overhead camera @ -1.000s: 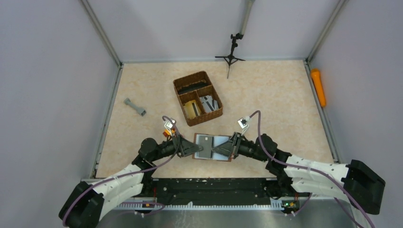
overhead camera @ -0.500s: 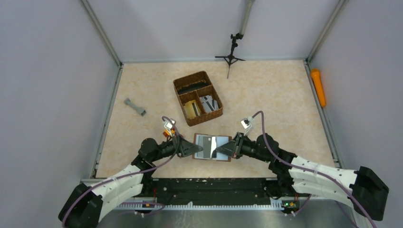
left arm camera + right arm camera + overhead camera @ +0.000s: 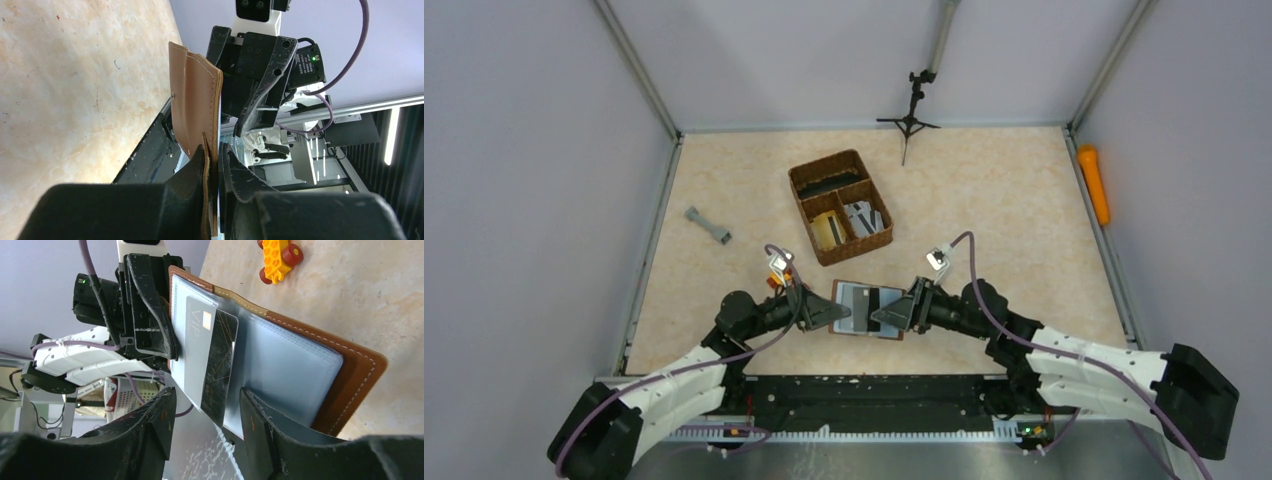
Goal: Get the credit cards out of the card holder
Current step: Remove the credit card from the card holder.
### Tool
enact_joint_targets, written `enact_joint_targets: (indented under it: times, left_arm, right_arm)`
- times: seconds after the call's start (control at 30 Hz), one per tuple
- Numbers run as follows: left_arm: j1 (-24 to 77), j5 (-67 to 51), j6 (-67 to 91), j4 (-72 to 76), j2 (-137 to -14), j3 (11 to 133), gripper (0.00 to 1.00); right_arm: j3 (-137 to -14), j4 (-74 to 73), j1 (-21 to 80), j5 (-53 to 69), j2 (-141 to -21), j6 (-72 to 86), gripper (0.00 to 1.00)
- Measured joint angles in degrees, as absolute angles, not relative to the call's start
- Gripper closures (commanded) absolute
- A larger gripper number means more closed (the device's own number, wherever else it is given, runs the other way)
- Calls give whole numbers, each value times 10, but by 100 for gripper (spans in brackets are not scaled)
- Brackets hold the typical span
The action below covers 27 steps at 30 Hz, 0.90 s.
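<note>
The brown card holder (image 3: 865,324) lies open between the two arms, its grey inside facing up. My left gripper (image 3: 836,312) is shut on its left edge; the left wrist view shows the leather (image 3: 197,100) clamped between the fingers (image 3: 214,155). A grey credit card (image 3: 200,355) with a dark stripe sticks partly out of the holder's (image 3: 295,365) left pocket. My right gripper (image 3: 207,392) is open, and the card's lower corner reaches into the gap between its fingers. From above, the right gripper (image 3: 890,317) hovers over the holder's right half.
A brown woven basket (image 3: 841,205) with compartments stands just beyond the holder. A small yellow toy with red wheels (image 3: 277,257) lies close to the left wrist. A grey dumbbell-shaped piece (image 3: 708,226) is at the left, an orange object (image 3: 1093,183) along the right wall, a small tripod (image 3: 909,120) at the back.
The right gripper was shut and has now opened, after shifting right and then slightly back left. The left gripper closed a little tighter on the holder's edge.
</note>
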<state>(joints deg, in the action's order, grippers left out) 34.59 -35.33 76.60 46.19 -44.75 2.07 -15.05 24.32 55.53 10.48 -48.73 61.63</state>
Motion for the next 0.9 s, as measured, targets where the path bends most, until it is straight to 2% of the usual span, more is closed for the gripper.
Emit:
enact_joint_targets:
  times: [0.13, 0.3, 0.4, 0.67, 0.9]
  left_arm:
    - [346, -356, 771, 476, -460, 20, 100]
    - [346, -362, 779, 497, -469, 20, 100]
    - [346, -362, 780, 505, -469, 20, 100]
    - [346, -332, 759, 434, -425, 20, 100]
    - [345, -243, 663, 172, -347, 60, 100]
  right_arm:
    - [-150, 272, 553, 119, -505, 628, 58]
    - [-149, 310, 552, 136, -520, 643, 88]
    - [-142, 319, 548, 139, -521, 650, 98]
    - [-128, 276, 530, 120, -470, 659, 100]
    - [-124, 168, 521, 41, -401, 651, 100]
